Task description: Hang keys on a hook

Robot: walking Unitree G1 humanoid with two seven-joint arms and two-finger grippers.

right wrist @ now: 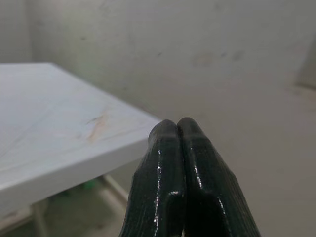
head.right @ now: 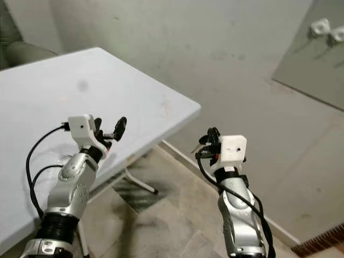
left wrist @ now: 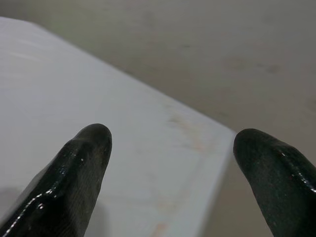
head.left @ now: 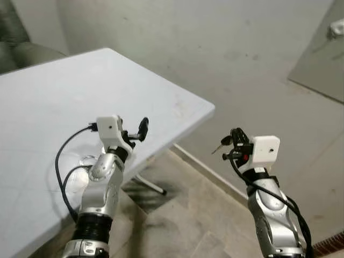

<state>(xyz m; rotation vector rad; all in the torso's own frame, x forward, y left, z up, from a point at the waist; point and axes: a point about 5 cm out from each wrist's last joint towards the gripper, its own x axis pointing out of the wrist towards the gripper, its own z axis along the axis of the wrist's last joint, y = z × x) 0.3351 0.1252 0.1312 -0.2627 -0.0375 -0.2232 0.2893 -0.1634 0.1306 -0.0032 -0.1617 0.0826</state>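
White table [head.left: 64, 102] stands by your grey wall [head.left: 215, 48]; left gripper [head.left: 141, 129] spread above it, right gripper [head.left: 235, 141] pinching keys [head.left: 221, 143]; no writing legible

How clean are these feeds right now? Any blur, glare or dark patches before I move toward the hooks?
Left eye view: soft, even light, slightly hazy; keys at the right tool read small but distinct. Right eye view: same softness, hooks pale and low-contrast, no glare on the table. Left wrist view: fingers close and sharp. Right wrist view: fingertips sharp with a sheen, wall behind soft.
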